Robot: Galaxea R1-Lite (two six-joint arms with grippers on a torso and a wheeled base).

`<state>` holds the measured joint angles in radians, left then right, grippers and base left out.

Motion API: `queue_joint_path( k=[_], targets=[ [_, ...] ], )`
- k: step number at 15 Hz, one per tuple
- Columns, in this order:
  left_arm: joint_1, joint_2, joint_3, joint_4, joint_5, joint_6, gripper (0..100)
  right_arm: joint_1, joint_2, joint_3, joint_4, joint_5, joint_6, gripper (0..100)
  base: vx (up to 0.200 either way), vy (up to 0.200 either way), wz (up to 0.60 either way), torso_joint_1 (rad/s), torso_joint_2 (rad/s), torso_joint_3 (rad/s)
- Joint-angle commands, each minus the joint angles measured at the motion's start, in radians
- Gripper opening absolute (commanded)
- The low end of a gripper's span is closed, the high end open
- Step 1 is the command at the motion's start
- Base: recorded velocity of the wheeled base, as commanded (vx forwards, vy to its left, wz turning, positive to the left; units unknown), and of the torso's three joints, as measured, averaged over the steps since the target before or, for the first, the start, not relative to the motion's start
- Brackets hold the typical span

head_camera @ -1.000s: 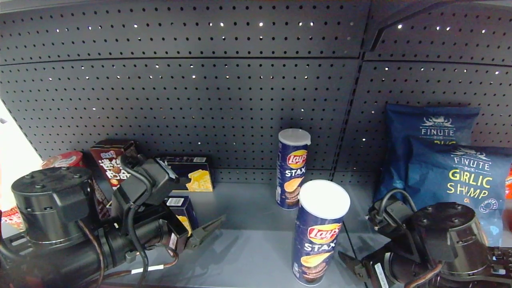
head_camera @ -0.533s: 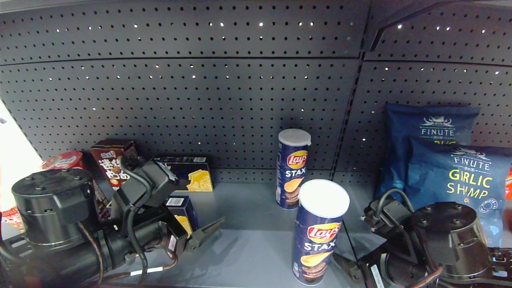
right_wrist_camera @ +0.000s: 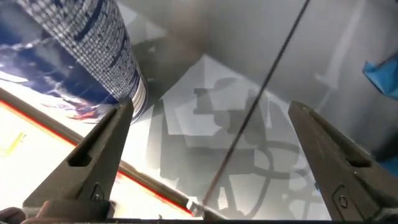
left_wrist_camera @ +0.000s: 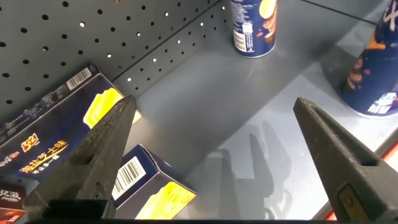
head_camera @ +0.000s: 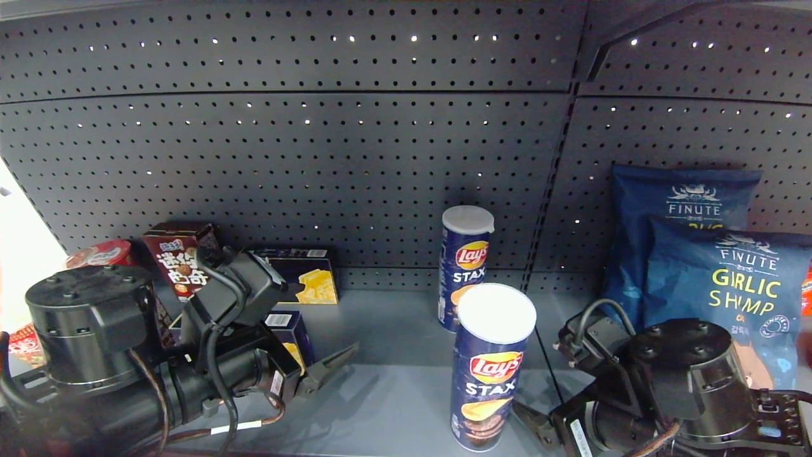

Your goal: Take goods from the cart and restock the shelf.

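Standing upright at the front edge of the shelf point(head_camera: 393, 381), the chip can point(head_camera: 491, 368) lies just left of the open right tool point(right_wrist_camera: 209, 111), the nearer one; the left tool point(left_wrist_camera: 214, 104), also open, hangs well apart.

Two cans upright mid-shelf: rear can point(head_camera: 467, 266) near the back wall, front can point(head_camera: 488, 374) by the front edge of the shelf point(head_camera: 393, 381). Two blue bags toward the right end, standing against the back wall: rear bag point(head_camera: 672, 203), front bag point(head_camera: 723, 285) overlapping it. Two blue boxes toward the left end: back box point(head_camera: 307, 273) at the back wall, near box point(head_camera: 293, 333) in front of it, partly hidden. One brown box point(head_camera: 174, 257) further left, at the back. One red tub point(head_camera: 101, 252) just beside it, nearer the left end. One orange sliver point(head_camera: 807, 289) at the far right end, kind unclear.
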<state>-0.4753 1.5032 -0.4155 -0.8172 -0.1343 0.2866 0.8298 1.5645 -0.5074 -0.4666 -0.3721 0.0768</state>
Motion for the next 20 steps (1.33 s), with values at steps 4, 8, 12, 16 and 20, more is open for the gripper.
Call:
queue_joint_path(
  k=[4,8,12,16,20],
  targets=[
    [0.000,0.008,-0.006,0.000,-0.001,0.000,100,0.012,0.034,-0.020,-0.007,-0.001,0.000,100,0.000,0.000,0.00,0.000,0.00,0.000],
    [0.000,0.023,-0.026,0.000,-0.001,0.000,100,0.015,0.043,-0.022,-0.007,-0.001,0.000,100,0.000,0.000,0.00,0.000,0.00,0.000],
    [0.000,0.023,-0.029,0.000,-0.001,0.000,100,0.019,0.052,-0.034,-0.014,-0.001,0.000,100,0.000,0.000,0.00,0.000,0.00,0.000],
    [0.000,0.023,-0.028,0.000,-0.001,0.000,100,0.014,0.045,-0.025,-0.015,-0.001,0.001,100,0.000,0.000,0.00,0.000,0.00,0.000],
    [0.000,0.025,-0.023,0.006,-0.001,0.017,100,0.006,-0.001,0.017,-0.014,-0.001,0.001,100,0.000,0.000,0.00,0.000,0.00,0.000]
  ],
)
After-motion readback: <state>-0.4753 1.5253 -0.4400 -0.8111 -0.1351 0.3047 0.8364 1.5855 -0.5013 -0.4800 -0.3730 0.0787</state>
